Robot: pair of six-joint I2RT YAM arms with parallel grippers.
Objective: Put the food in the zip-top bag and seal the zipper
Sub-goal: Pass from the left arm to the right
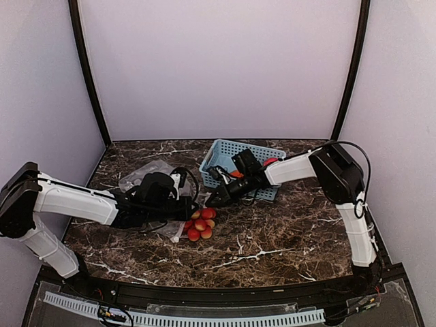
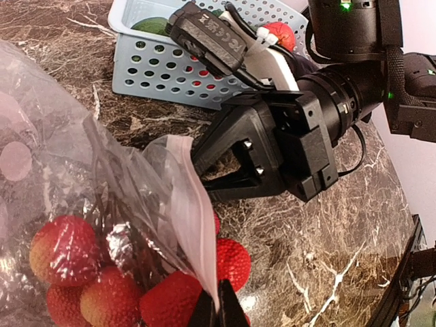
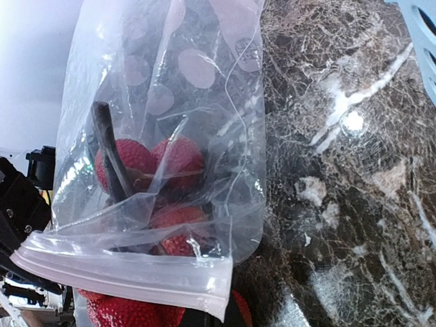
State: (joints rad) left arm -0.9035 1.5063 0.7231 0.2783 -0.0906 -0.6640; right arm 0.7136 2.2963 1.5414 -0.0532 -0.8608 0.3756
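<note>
Basket (image 2: pixel 170 76) sits behind right claw (image 2: pixel 197 163), which with left claw (image 2: pixel 218 308) pinches zip-top bag (image 2: pixel 68 170) around red-yellow balls (image 1: pixel 201 225).

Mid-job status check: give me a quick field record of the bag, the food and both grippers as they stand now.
bag: zip-top bag lying on the table, mouth open
zipper: zipper not pressed shut
in bag: cluster of red-yellow balls, some at the mouth
in basket: basket holds a green piece and a strawberry
left gripper: left gripper shut on the bag's mouth edge
right gripper: right gripper shut, seems to pinch the mouth edge further along
</note>
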